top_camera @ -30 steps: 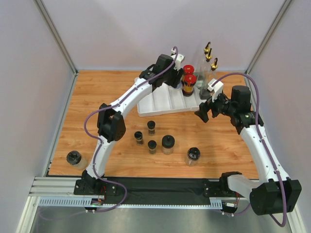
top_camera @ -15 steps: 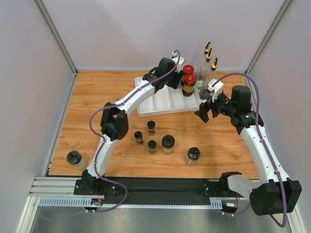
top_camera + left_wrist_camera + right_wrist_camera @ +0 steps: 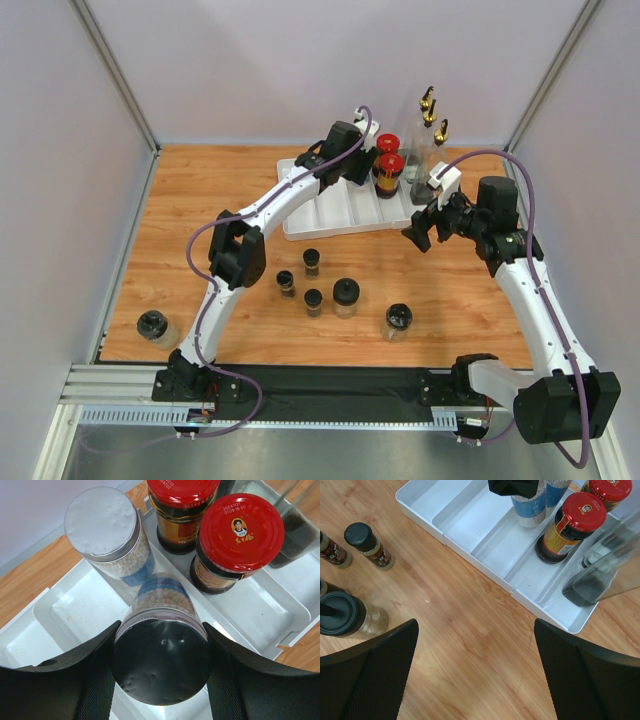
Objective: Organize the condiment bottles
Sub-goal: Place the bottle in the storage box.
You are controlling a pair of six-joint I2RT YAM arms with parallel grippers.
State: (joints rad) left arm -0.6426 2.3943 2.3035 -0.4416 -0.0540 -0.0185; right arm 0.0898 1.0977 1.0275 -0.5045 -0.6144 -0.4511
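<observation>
The left gripper [image 3: 160, 647] is pinching a grey-lidded jar [image 3: 162, 597] squarely between its jaws, in the white tray [image 3: 75, 612] just beside a second grey-lidded jar [image 3: 105, 527]. The right gripper [image 3: 476, 667] is hovering with its jaws spread wide.

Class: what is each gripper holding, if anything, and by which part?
Left gripper: a clear jar, gripped on both sides at its lidded top. Right gripper: open, holding nothing.

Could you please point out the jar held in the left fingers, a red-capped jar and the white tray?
Held jar [image 3: 160, 662]: left wrist view, middle of its lid.
Red-capped jar [image 3: 241, 530]: left wrist view, centre of its cap.
Tray [image 3: 470, 515]: right wrist view, bare floor of a compartment.
</observation>
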